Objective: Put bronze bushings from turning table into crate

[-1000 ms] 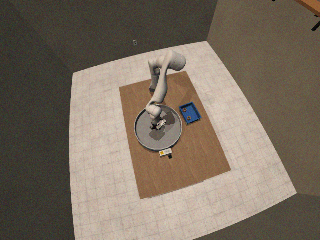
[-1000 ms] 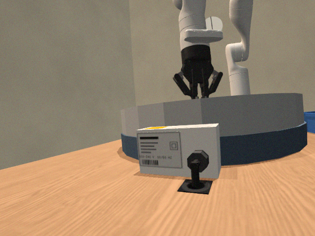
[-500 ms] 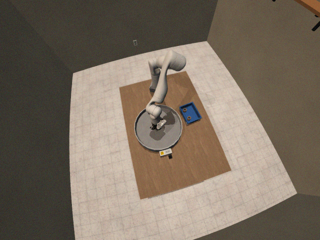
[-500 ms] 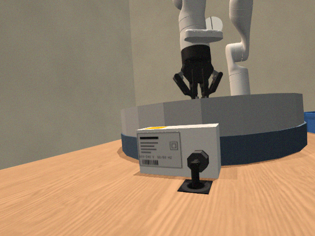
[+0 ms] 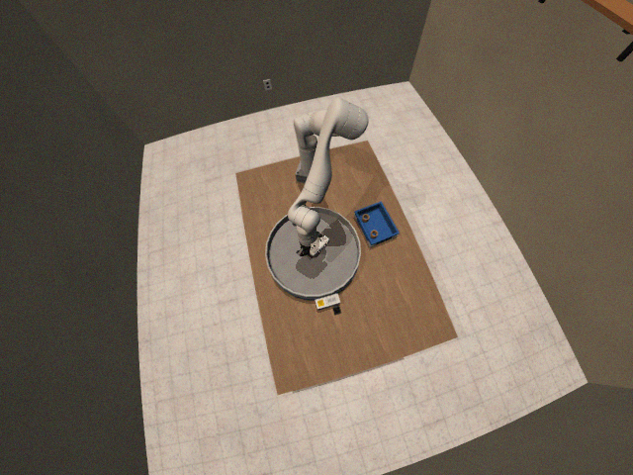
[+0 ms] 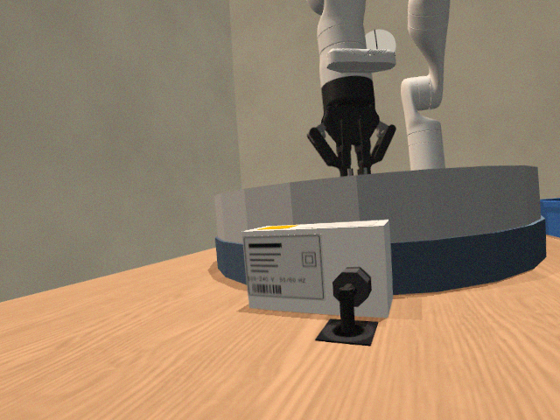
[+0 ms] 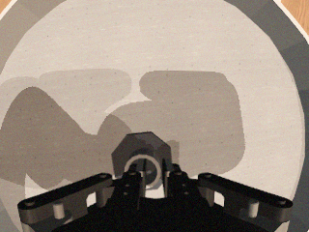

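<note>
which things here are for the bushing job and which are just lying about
For the job:
- turning table
- blue crate
- two bronze bushings, in the crate
- gripper
- ring by the fingertips, metal unclear

Apparently just about:
- white box
- black stand
- wall outlet

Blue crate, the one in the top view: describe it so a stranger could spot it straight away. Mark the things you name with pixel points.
Start from the brown wooden tabletop [image 5: 357,332] [image 6: 226,361] [image 7: 302,11] and find the big round grey turning table [image 5: 286,250] [image 6: 451,206] [image 7: 169,43] on it. In the top view, the crate [image 5: 380,222] [image 6: 551,219] sits just to its right. Unlike the round turning table, it is small, rectangular and blue, with two brownish rings inside.
</note>
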Robot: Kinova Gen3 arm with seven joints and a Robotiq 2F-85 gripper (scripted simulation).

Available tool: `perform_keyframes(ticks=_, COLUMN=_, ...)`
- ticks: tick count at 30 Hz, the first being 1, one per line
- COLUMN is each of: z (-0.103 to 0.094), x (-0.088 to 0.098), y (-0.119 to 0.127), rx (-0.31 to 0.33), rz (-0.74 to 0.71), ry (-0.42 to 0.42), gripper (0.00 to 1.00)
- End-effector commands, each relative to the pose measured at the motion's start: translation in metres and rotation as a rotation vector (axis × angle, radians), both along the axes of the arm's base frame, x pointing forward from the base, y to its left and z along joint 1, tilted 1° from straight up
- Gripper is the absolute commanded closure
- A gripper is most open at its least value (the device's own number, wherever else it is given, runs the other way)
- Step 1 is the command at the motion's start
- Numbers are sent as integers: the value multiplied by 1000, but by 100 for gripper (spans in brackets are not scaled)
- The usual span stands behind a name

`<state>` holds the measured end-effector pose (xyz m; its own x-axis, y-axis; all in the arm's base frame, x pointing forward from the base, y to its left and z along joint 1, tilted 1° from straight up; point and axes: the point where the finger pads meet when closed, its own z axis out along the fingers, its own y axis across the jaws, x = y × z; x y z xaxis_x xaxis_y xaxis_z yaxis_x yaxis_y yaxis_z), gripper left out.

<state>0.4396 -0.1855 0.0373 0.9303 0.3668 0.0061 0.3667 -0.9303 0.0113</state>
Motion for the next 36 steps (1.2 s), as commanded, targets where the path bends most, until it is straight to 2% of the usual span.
perform_keyframes(ticks=1, z=1, x=1, y=0, rx=0, rz=0, ry=-2, gripper=84)
perform_keyframes(ticks=36, z=11, x=0, y=0, rx=0, rz=0, ry=-2, gripper=84)
